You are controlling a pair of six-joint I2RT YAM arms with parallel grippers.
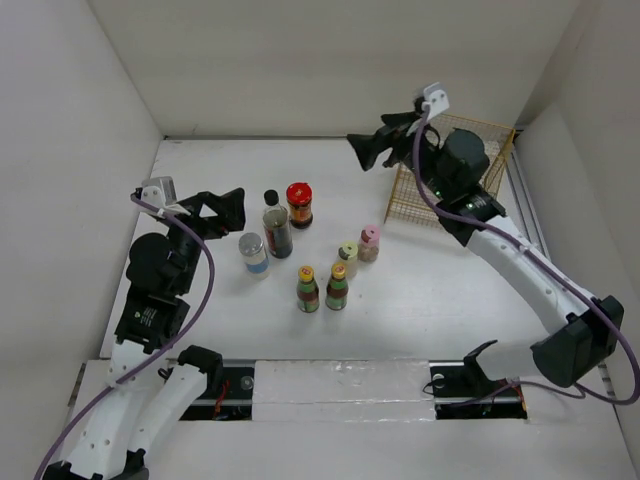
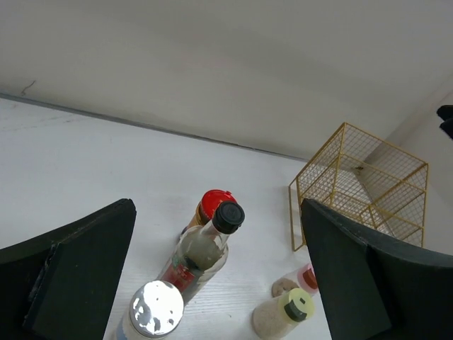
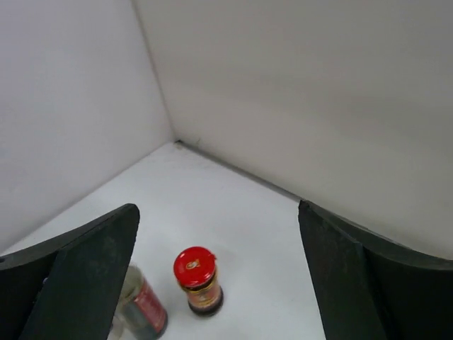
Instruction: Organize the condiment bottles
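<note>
Seven condiment bottles stand mid-table. The tall dark black-capped bottle (image 1: 276, 226) stands beside the red-lidded jar (image 1: 299, 204); the silver-lidded blue-labelled jar (image 1: 254, 252) is to their left. Two green-labelled yellow-capped bottles (image 1: 308, 289) (image 1: 338, 286) stand in front. A yellow-capped shaker (image 1: 347, 259) and a pink-capped shaker (image 1: 369, 243) stand to the right. My left gripper (image 1: 228, 211) is open and empty, left of the tall bottle (image 2: 205, 248). My right gripper (image 1: 366, 148) is open and empty, raised at the back; its view shows the red-lidded jar (image 3: 196, 280).
A gold wire basket (image 1: 455, 178) lies on its side at the back right, under my right arm, and shows in the left wrist view (image 2: 361, 188). White walls enclose the table on the left, back and right.
</note>
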